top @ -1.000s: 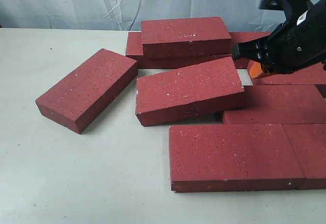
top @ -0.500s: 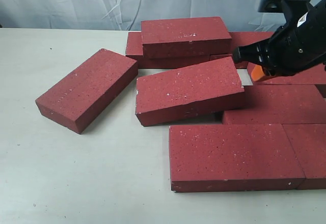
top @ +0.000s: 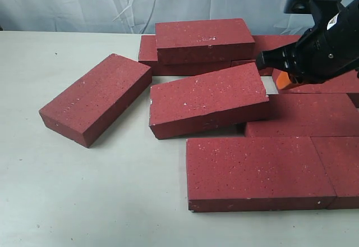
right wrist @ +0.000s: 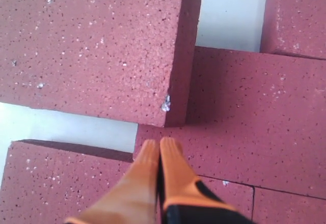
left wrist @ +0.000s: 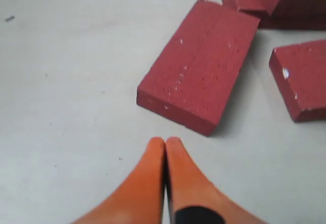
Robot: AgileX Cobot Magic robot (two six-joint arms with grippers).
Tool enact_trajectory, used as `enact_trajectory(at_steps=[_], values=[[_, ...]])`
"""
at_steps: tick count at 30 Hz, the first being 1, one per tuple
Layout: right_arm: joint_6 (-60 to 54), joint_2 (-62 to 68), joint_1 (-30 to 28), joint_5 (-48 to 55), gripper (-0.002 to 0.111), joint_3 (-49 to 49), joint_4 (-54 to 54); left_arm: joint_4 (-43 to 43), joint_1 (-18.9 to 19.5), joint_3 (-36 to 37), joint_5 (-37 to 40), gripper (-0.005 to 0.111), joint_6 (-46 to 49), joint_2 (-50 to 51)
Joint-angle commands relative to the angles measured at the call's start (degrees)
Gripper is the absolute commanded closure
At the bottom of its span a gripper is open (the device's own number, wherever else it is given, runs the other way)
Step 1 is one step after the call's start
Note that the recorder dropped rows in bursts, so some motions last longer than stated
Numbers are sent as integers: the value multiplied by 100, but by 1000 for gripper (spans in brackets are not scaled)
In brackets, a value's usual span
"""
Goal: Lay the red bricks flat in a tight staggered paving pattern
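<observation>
**While the bricks lie unmoved, the right arm has stayed nearly in place**

Since a second ago, the black right arm (top: 325, 45) has stayed nearly in place by the tilted brick (top: 207, 105), and over the last half second it has scarcely moved. No brick has shifted.

The right fingers (right wrist: 154, 150), orange and tapered, are pressed together with nothing between them. They hang well above the flat-laid bricks, beside the tilted brick's raised corner. The left fingers (left wrist: 160, 150), the same orange, are likewise closed on nothing above the bare tabletop (top: 84, 191), near the loose brick (top: 95, 98).

The red bricks (top: 258, 171) are flat rectangular blocks, dark red, rough and matte, flecked with tiny pale specks.
- The tilted brick rests with its right end propped on a laid brick and its left end down; one corner shows a pale chip.
- The loose brick lies flat and askew at the left, apart from the rest.
- At the back, the top brick (top: 204, 39) sits stacked on another.
- At front right, bricks lie edge to edge with thin seams.

The tabletop is smooth and off-white. Behind it hangs a wrinkled pale blue cloth (top: 84, 3).
</observation>
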Motion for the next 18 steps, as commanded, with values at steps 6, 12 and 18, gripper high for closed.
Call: enact_trajectory(at_steps=[6,12,18], values=[[-51,-27,0,-61,109,24,-72,-607,14,-168,-149,107,232,1379],[-51,-27,0,-63,109,24,-29,-800,14,-168,-227,107,232,1433],[-64,-27,0,-76,109,24,191,-981,3,-168,245,107,418,1433]])
